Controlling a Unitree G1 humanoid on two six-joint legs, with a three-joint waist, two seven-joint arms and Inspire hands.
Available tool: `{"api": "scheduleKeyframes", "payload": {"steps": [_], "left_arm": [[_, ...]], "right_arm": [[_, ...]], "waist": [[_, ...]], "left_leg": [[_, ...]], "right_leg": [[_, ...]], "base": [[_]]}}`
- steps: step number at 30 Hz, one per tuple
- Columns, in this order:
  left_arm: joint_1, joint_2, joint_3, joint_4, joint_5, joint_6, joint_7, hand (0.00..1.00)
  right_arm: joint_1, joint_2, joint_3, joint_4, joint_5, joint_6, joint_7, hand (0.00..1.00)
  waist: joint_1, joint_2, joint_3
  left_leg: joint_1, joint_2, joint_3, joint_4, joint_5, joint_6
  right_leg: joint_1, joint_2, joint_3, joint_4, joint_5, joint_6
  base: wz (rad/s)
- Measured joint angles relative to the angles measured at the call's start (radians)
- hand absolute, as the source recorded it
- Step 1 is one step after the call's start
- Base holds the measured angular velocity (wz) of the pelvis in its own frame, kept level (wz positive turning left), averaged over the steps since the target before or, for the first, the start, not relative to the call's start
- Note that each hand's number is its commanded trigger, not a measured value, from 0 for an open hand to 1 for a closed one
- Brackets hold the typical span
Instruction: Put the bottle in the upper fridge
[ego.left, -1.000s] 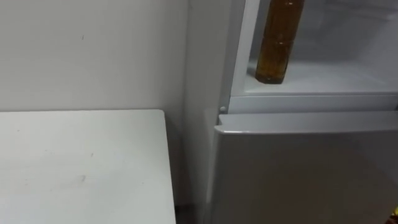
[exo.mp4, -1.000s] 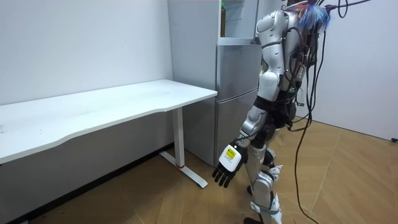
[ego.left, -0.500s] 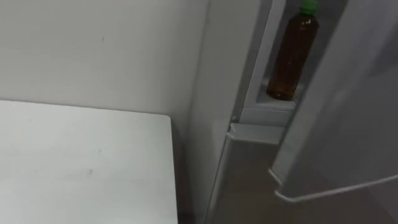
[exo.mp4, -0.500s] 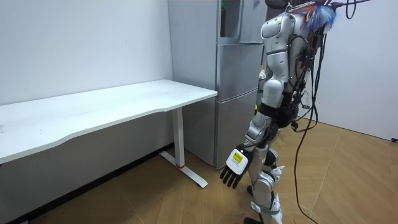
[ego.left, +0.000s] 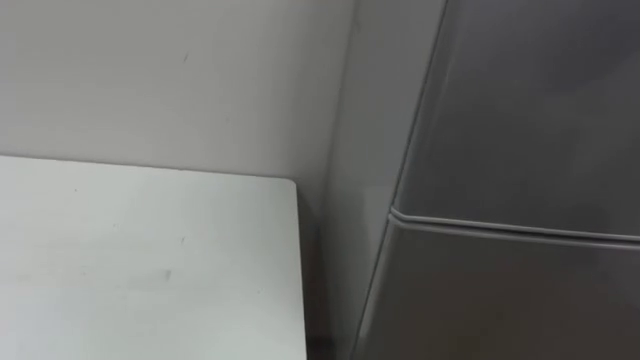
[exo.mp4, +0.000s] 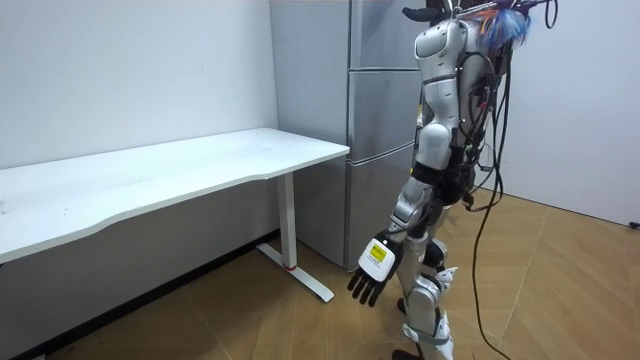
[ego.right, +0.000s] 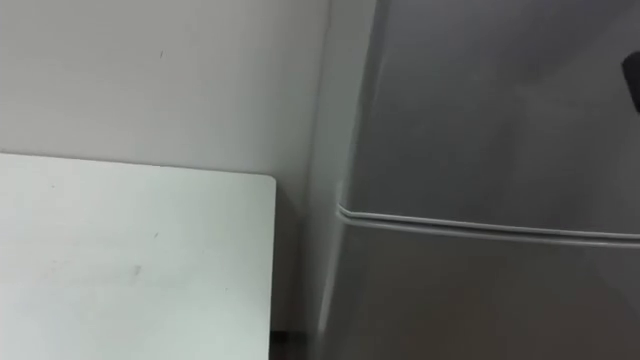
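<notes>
Fridge (ego.left: 520, 120) stood with both doors shut, and the seam between upper door (ego.right: 480, 110) and lower door (ego.right: 480, 300) ran unbroken. We judged the bottle to be inside the upper compartment, behind that door, since the one hand we could read carried nothing. On that reading the task looked all but done.

The robot stood upright, close before the fridge, with the bench (ego.left: 140, 260) at its left. Its left hand (exo.mp4: 371, 277) hung low beside the thigh, arm slack, fingers loose and spread, empty. A dark shape at the edge of the right eye view, against the upper door, was probably the right hand (ego.right: 633, 85), raised as if pressing the door to. We could not tell how its fingers lay.
</notes>
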Motion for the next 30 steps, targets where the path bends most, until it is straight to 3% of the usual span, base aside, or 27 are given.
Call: {"api": "scheduleKeyframes", "payload": {"steps": [6, 13, 24, 30], "left_arm": [[0.001, 0.001, -0.003, 0.002, 0.000, 0.003, 0.004, 0.00], [-0.005, 0.007, -0.035, 0.005, -0.002, 0.007, 0.031, 0.00], [-0.005, 0.007, -0.040, 0.005, -0.001, 0.006, 0.042, 0.00], [0.009, 0.000, -0.031, -0.012, -0.001, 0.015, 0.042, 0.00]], "right_arm": [[0.012, 0.000, 0.033, 0.001, 0.001, 0.002, 0.032, 0.00], [0.039, 0.002, 0.117, 0.122, 0.052, -0.008, 0.106, 0.00], [0.039, 0.011, 0.103, 0.133, 0.132, -0.011, 0.116, 0.00], [0.093, 0.031, 0.052, 0.142, 0.165, 0.004, 0.061, 0.00]], "waist": [[0.001, -0.003, -0.0016], [0.005, 0.008, 0.0030], [0.000, 0.015, 0.0015], [-0.003, 0.019, -0.0029]], "left_leg": [[0.002, 0.003, -0.006, 0.000, -0.002, 0.001], [0.014, 0.007, -0.006, -0.003, -0.005, -0.002], [0.014, 0.007, -0.011, -0.001, -0.007, -0.002], [0.016, 0.007, -0.022, -0.001, -0.007, -0.001]], "right_leg": [[0.012, -0.001, -0.002, -0.017, 0.004, 0.002], [0.024, 0.000, -0.007, -0.016, 0.003, 0.001], [0.029, 0.000, -0.010, -0.016, 0.002, 0.000], [0.037, 0.003, -0.026, -0.026, 0.002, 0.001]], "base": [[0.02], [0.00], [0.00], [0.05]]}}
